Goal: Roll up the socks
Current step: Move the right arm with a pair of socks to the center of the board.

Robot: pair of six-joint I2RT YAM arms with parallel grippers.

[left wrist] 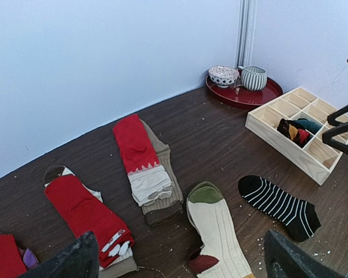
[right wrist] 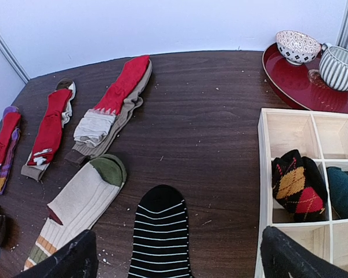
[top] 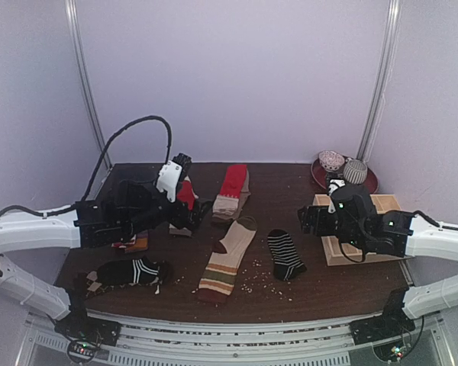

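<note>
Socks by the near edge: a dark sock with white bands lies bunched at the left of the table. The beige banded sock and the black striped sock lie flat in the middle, apart from each other.
Black striped sock, axis: it runs near to far with a slight tilt, cuff toward the arm bases and plain black toe away from them.
Right gripper: released, fingers spread wide, holding nothing. It hovers above the table just right of the striped sock's toe. In its wrist view the sock lies below, centred between the fingers and running lengthwise away from the camera.
Left gripper: also spread and empty, hovering over the table's left half. The beige banded sock's green toe sits between its fingers in the wrist view; the striped sock lies off to its right.
Nearer arm: right for the striped sock, by my reading; left for the beige one.
Coming move: probably a descent onto one sock end, fingers across its width, so the roll follows the long axis.
Red socks: flat, beige cuffs nearward, beyond the beige sock.
Wooden tray: at the right, with rolled socks in two adjoining middle compartments.
Far right corner: a red plate carrying a bowl and a striped cup.
</note>
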